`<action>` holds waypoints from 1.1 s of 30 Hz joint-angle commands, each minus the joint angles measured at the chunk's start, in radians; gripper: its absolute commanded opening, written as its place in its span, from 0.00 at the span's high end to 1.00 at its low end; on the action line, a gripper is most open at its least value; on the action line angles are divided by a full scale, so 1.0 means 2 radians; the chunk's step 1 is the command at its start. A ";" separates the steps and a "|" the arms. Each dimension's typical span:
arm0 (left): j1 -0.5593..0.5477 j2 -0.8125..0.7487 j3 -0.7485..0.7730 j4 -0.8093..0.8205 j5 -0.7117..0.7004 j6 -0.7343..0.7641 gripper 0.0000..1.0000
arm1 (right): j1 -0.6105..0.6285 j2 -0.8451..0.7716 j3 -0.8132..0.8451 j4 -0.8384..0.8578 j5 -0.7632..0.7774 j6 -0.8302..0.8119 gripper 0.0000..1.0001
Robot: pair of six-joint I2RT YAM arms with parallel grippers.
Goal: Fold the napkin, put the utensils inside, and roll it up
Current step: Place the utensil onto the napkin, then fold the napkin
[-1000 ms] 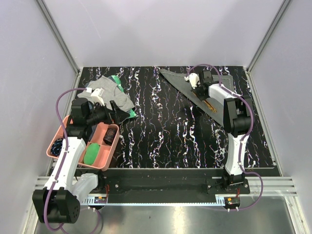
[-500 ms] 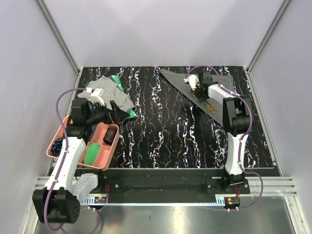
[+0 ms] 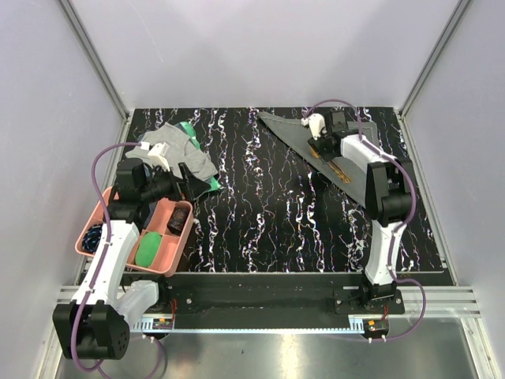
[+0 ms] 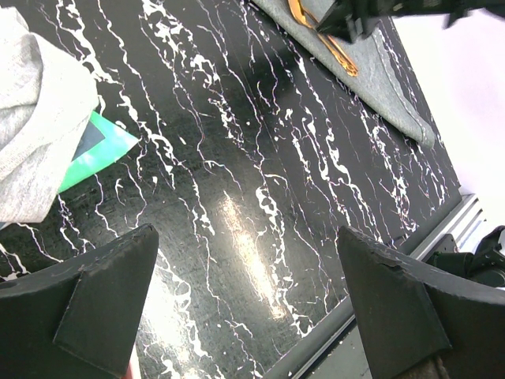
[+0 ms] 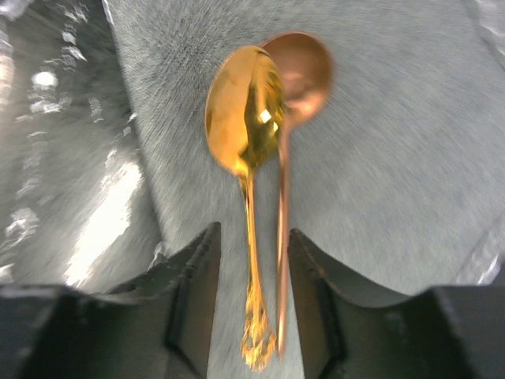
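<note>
From above, the dark charcoal-grey cloth napkin (image 3: 296,136) lies folded in a triangle at the far right of the black marbled table (image 3: 260,213). The right gripper (image 3: 319,147) is low over it. The left gripper (image 3: 183,180) hangs near a light grey cloth (image 3: 170,148), beside a pink tray (image 3: 162,215).

Left wrist view — its fingers (image 4: 102,308) stand wide apart over bare tabletop.

Right wrist view — a shiny gold slim metal spoon (image 5: 245,118) and a copper slim metal spoon (image 5: 300,67) lie side by side on the napkin. Their bowls touch, and both handles run between the parted jaws.
</note>
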 commanded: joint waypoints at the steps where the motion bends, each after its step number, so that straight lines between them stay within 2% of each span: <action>1: 0.002 0.010 0.000 0.014 0.007 -0.003 0.01 | 0.001 -0.132 -0.022 0.009 -0.012 0.104 0.50; 5: 0.003 0.027 -0.003 0.018 0.005 -0.010 0.01 | 0.000 -0.229 -0.098 0.010 0.042 0.243 0.44; 6: 0.002 0.031 -0.003 0.018 -0.004 -0.012 0.01 | 0.000 -0.268 -0.137 0.009 0.055 0.301 0.41; 8: 0.003 0.033 -0.007 0.018 -0.017 -0.018 0.01 | -0.004 -0.306 -0.180 0.006 0.095 0.377 0.31; 11: 0.002 0.033 -0.013 0.018 -0.038 -0.026 0.01 | -0.044 -0.371 -0.253 -0.029 0.086 0.519 0.29; 14: 0.003 0.028 -0.018 0.016 -0.045 -0.027 0.02 | -0.127 -0.408 -0.311 -0.069 0.018 0.587 0.31; 22: 0.002 0.038 -0.013 0.011 -0.039 -0.027 0.02 | -0.290 -0.453 -0.404 -0.092 -0.067 0.661 0.33; 28: 0.002 0.045 -0.010 0.010 -0.036 -0.025 0.04 | -0.330 -0.441 -0.430 -0.090 -0.070 0.699 0.39; 33: -0.001 0.055 -0.007 0.006 -0.034 -0.022 0.04 | -0.373 -0.419 -0.418 -0.083 -0.063 0.686 0.42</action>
